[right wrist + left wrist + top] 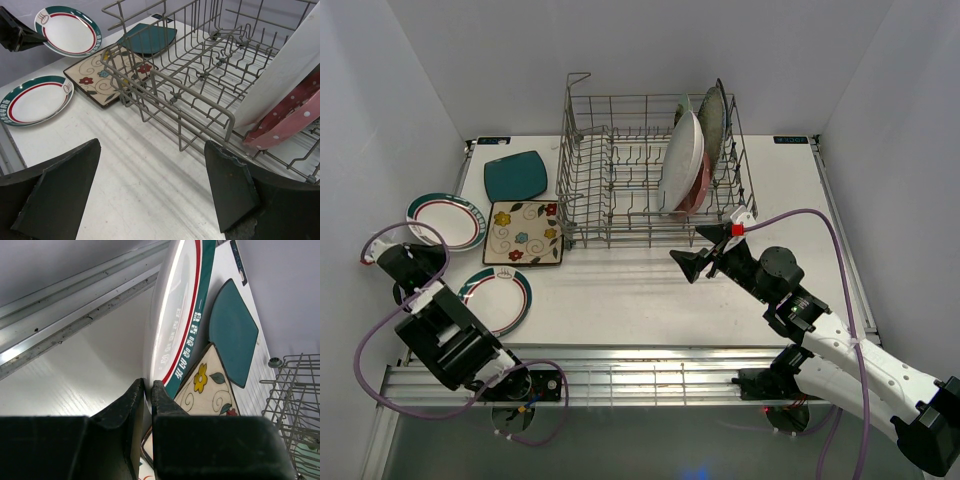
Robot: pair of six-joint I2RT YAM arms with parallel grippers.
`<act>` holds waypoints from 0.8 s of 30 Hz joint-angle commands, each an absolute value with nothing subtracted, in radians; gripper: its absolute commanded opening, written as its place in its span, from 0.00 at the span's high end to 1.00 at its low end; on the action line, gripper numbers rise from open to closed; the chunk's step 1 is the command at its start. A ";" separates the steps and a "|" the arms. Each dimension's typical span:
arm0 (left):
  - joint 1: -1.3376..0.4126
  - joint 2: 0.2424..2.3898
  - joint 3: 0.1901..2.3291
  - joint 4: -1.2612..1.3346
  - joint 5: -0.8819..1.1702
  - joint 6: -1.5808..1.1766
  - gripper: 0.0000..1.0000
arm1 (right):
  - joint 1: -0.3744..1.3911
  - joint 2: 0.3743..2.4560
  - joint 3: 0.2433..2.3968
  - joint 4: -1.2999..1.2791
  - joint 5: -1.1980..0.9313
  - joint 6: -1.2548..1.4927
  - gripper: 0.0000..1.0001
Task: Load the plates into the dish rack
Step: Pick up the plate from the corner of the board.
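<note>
Left gripper (pixel 147 385) — pinching the edge of a green-rimmed white plate (pixel 175 315) (teal square (pixel 232 332) and floral square (pixel 205 385) beside it). Right gripper (pixel 150 195) — jaws spread wide, in front of the dish rack (pixel 200 75).

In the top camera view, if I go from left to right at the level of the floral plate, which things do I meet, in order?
The rimmed round plate, gripped by the left hand → floral square plate → dish rack → big white plate standing in the rack's right part.
</note>
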State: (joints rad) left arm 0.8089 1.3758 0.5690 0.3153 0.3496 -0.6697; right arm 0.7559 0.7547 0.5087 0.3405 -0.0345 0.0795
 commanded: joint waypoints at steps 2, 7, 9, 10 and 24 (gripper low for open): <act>0.815 1.286 0.571 0.368 0.383 -0.669 1.00 | 0.759 0.756 0.529 0.376 -0.052 0.091 0.10; 0.815 1.243 0.575 0.368 0.417 -0.660 1.00 | 0.759 0.767 0.540 0.376 -0.066 0.092 0.10; 0.815 1.213 0.578 0.364 0.440 -0.652 1.00 | 0.759 0.776 0.548 0.371 -0.069 0.092 0.10; 0.816 1.203 0.583 0.362 0.449 -0.652 1.00 | 0.759 0.778 0.554 0.370 -0.075 0.094 0.10; 0.819 1.075 0.669 0.316 0.686 -0.676 1.00 | 0.759 0.853 0.670 0.376 -0.205 0.129 0.10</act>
State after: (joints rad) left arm 0.8108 1.1336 0.6060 0.2882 0.5842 -0.6563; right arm 0.7559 0.8406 0.6041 0.3405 -0.1474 0.1055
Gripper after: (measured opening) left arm 0.183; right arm 0.898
